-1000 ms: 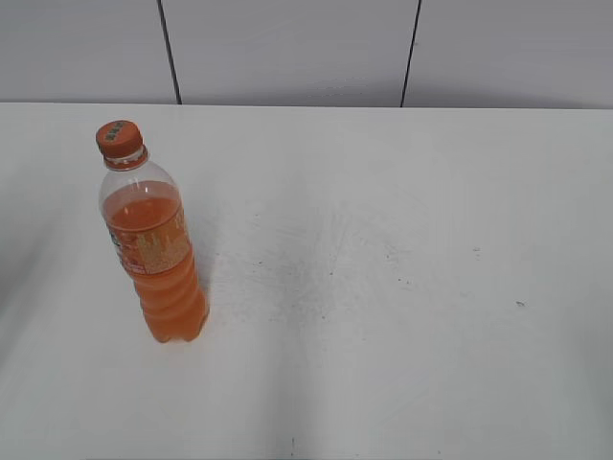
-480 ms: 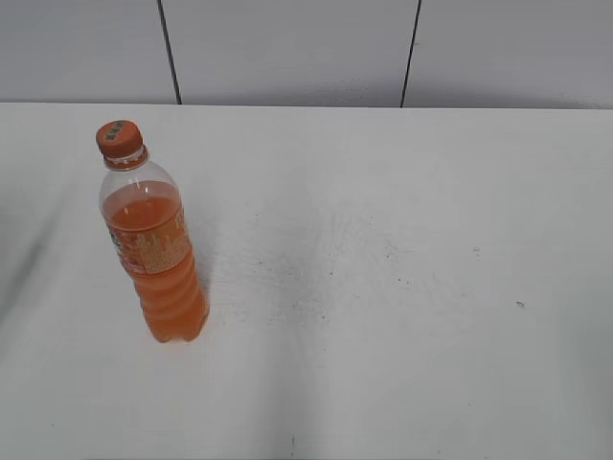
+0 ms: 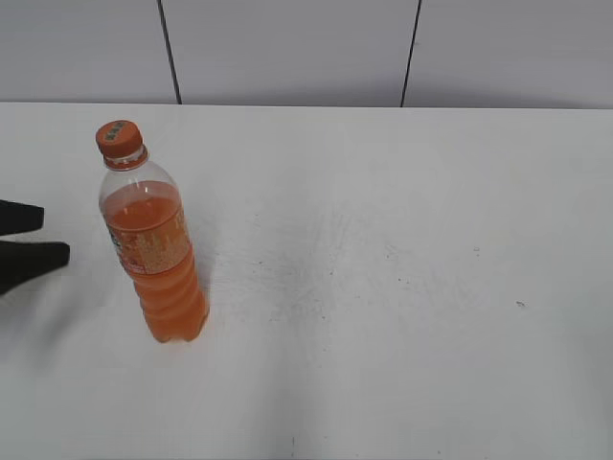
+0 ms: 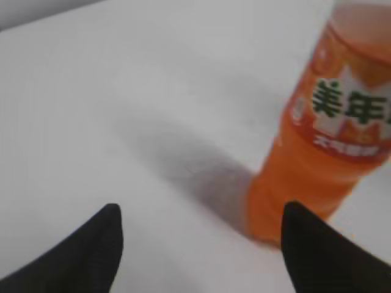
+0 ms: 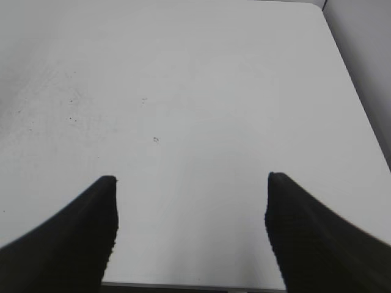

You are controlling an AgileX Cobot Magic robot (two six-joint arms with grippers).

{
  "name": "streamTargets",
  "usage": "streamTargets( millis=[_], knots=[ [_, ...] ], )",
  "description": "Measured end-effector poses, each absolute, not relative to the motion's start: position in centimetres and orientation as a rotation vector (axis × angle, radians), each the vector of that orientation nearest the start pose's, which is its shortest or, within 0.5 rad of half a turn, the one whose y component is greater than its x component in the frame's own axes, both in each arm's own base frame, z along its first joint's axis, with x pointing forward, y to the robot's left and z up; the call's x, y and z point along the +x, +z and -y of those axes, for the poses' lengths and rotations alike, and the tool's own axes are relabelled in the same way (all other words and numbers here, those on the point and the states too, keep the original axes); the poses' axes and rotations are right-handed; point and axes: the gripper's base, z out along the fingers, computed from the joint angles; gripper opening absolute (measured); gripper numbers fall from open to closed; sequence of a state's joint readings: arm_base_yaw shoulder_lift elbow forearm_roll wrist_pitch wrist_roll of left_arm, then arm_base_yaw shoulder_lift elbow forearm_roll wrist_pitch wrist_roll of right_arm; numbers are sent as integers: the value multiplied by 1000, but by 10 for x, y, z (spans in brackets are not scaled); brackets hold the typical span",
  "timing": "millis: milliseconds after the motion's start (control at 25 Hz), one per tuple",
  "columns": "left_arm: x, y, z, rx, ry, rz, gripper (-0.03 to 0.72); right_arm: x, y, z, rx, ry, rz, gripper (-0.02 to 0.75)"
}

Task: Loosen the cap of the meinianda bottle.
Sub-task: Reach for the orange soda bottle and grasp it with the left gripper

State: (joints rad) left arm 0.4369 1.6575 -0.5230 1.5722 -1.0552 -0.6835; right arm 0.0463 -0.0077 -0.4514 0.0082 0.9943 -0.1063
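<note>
The meinianda bottle (image 3: 158, 259) stands upright on the left of the white table (image 3: 383, 287), nearly full of orange drink, with its orange cap (image 3: 119, 138) on top. My left gripper (image 3: 53, 235) is open at the left edge of the exterior view, a short way left of the bottle's label, not touching it. In the left wrist view the bottle (image 4: 330, 140) is at the right, beyond the open left gripper (image 4: 201, 220); the cap is out of that view. My right gripper (image 5: 190, 183) is open and empty over bare table; it does not show in the exterior view.
A grey panelled wall (image 3: 287, 48) runs behind the table's far edge. The table's right edge and far corner (image 5: 321, 7) show in the right wrist view. Small dark specks (image 3: 520, 305) mark the tabletop.
My left gripper has come into the exterior view from the left edge, moving toward the bottle. The bottle has not moved.
</note>
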Motion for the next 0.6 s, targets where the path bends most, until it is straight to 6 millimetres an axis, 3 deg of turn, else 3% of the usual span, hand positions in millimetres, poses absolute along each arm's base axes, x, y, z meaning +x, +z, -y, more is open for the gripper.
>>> streamTargets(
  millis=[200,320,600],
  knots=[
    [240,140,2,950,-715,-1932,591,2,269,-1,-154,-28,-2013,563],
    [240,138,13,1005,-718,-1937,605,2,269,-1,-154,-28,-2013,563],
    [242,138,17,1009,-713,-1913,596,2,269,-1,-154,-28,-2014,563]
  ],
)
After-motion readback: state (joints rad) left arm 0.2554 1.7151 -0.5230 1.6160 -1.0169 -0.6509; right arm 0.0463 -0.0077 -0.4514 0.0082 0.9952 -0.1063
